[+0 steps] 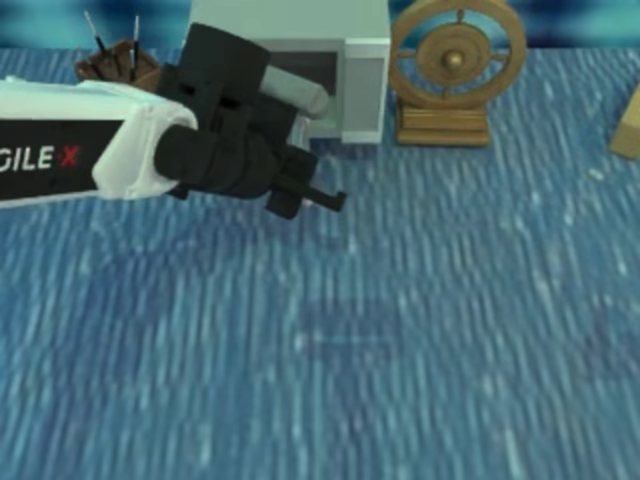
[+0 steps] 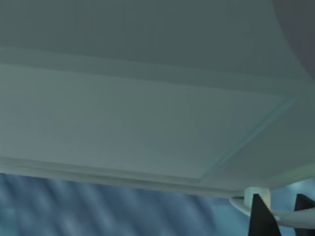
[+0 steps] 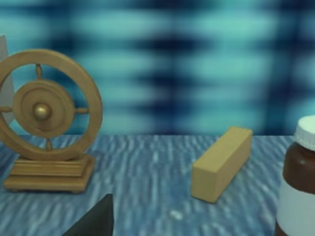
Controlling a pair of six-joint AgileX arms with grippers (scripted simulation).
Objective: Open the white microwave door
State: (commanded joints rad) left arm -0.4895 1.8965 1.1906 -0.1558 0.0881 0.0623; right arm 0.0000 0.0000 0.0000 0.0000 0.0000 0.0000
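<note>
The white microwave [image 1: 300, 25] stands at the back of the table, left of centre. Its door [image 1: 322, 125] is largely covered by my left arm in the top view. In the left wrist view the pale door panel [image 2: 147, 128] fills most of the picture, seen very close and at a slant. My left gripper [image 2: 281, 216] is at the door's lower edge, shut on the pale handle bar [image 2: 290, 216], with one dark fingertip [image 2: 261, 219] in front of the handle's post. My right gripper [image 3: 96, 221] is out of the top view, parked at the right.
A wooden ship's-wheel ornament [image 1: 456, 70] stands right of the microwave. A tan wooden block [image 3: 221, 162] and a brown jar with a white lid [image 3: 298, 187] sit further right. A brown holder with sticks [image 1: 115, 60] is at the back left.
</note>
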